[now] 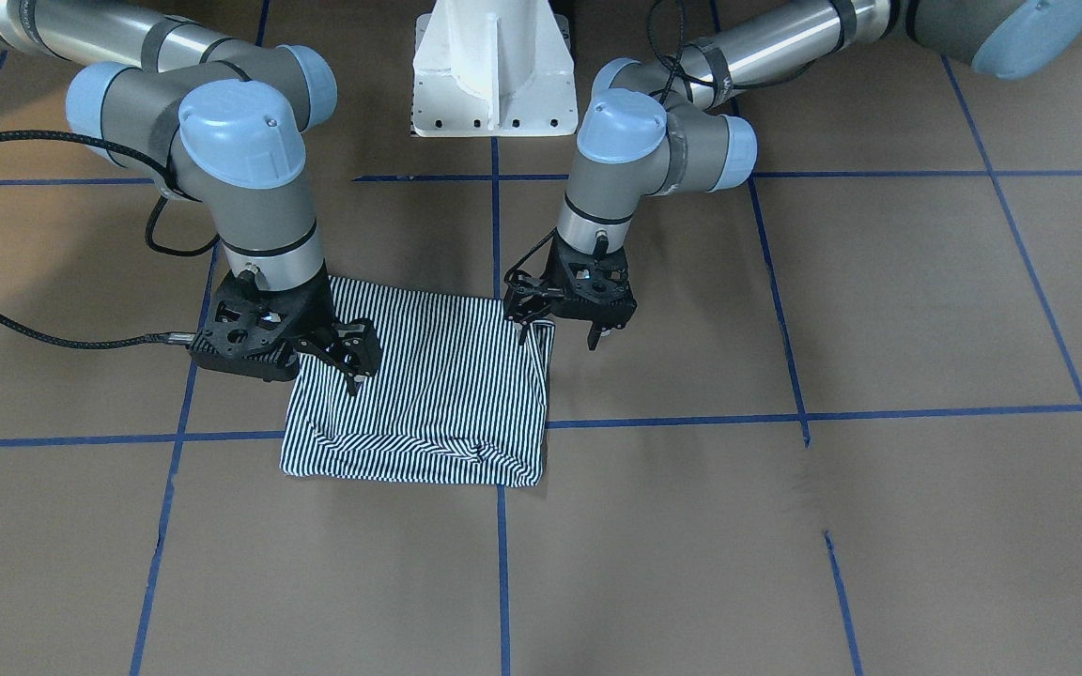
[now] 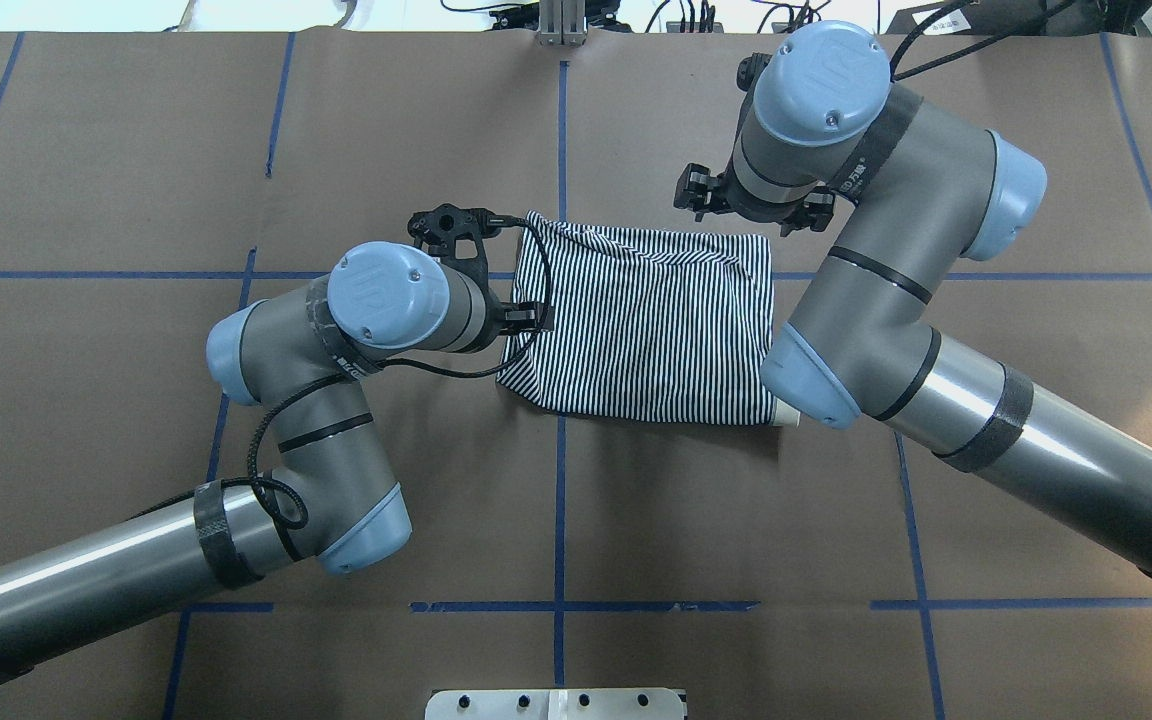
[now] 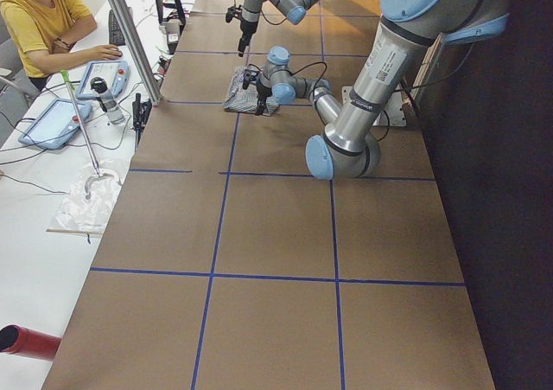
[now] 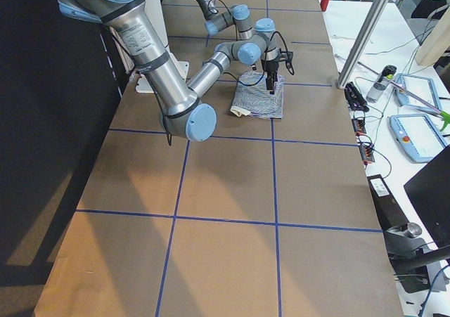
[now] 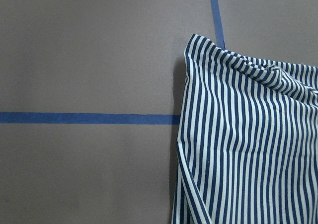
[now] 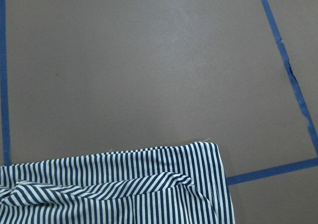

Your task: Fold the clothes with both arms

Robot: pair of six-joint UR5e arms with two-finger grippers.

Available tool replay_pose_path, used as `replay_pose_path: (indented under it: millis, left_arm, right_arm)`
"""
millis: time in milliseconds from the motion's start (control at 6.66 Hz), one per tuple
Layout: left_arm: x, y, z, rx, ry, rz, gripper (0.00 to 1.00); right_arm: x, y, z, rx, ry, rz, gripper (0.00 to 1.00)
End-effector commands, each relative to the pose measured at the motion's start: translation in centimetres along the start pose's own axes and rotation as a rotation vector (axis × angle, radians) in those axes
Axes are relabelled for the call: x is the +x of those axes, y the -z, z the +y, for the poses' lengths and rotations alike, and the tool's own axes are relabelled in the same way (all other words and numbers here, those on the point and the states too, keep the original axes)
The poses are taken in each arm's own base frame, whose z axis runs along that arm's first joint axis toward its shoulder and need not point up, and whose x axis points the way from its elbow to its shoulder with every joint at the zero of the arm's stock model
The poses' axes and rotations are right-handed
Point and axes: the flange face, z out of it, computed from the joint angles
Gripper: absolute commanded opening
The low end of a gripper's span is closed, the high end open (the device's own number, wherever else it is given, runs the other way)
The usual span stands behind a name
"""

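Note:
The striped shirt (image 1: pixel 419 394) (image 2: pixel 646 320) lies folded into a rough rectangle on the brown table, with wrinkles along its far edge. My left gripper (image 1: pixel 557 333) (image 2: pixel 501 272) hovers at the shirt's left side with its fingers spread, open and holding nothing. My right gripper (image 1: pixel 346 364) (image 2: pixel 751 205) hangs raised over the shirt's right part, also open and empty. The left wrist view shows the shirt's far left corner (image 5: pixel 248 149), and the right wrist view its far right corner (image 6: pixel 114 194). No fingers show in either wrist view.
The white pedestal base (image 1: pixel 494 70) stands at the robot's side of the table. Blue tape lines (image 1: pixel 672 418) cross the brown surface. A person (image 3: pixel 39 18) sits at a side desk with tablets (image 3: pixel 52 122) beyond the table's edge.

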Motion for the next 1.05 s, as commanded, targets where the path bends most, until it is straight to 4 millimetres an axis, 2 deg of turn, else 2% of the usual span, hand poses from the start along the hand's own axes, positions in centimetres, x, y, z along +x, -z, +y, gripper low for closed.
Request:
replay_pose_path:
  millis: [0, 300, 451, 601, 751, 901]
  left_arm:
    - [-0.4, -0.9, 0.5, -0.002, -0.007, -0.019, 1.00]
    - [-2.7, -1.6, 1.2, -0.006, -0.029, -0.047, 1.00]
    - [-4.2, -2.3, 1.4, 0.041, -0.120, -0.082, 1.00]
    - [-4.1, -2.2, 1.3, 0.061, -0.133, -0.086, 1.00]
    - [-3.4, -0.7, 1.1, 0.067, -0.185, -0.057, 1.00]
    - [-2.4, 2.2, 1.6, 0.039, -0.218, 0.011, 1.00]
  right_arm:
    - [0.5, -0.4, 0.0, 0.001, -0.001, 0.009, 1.00]
    - [0.5, -0.5, 0.0, 0.005, -0.002, 0.012, 1.00]
    - [0.6, -0.7, 0.0, 0.005, -0.003, 0.016, 1.00]
    - [0.9, -0.9, 0.0, 0.003, -0.004, 0.021, 1.00]
    - [1.0, -1.0, 0.0, 0.004, -0.004, 0.022, 1.00]
    - [1.0, -1.1, 0.1, 0.003, -0.003, 0.022, 1.00]
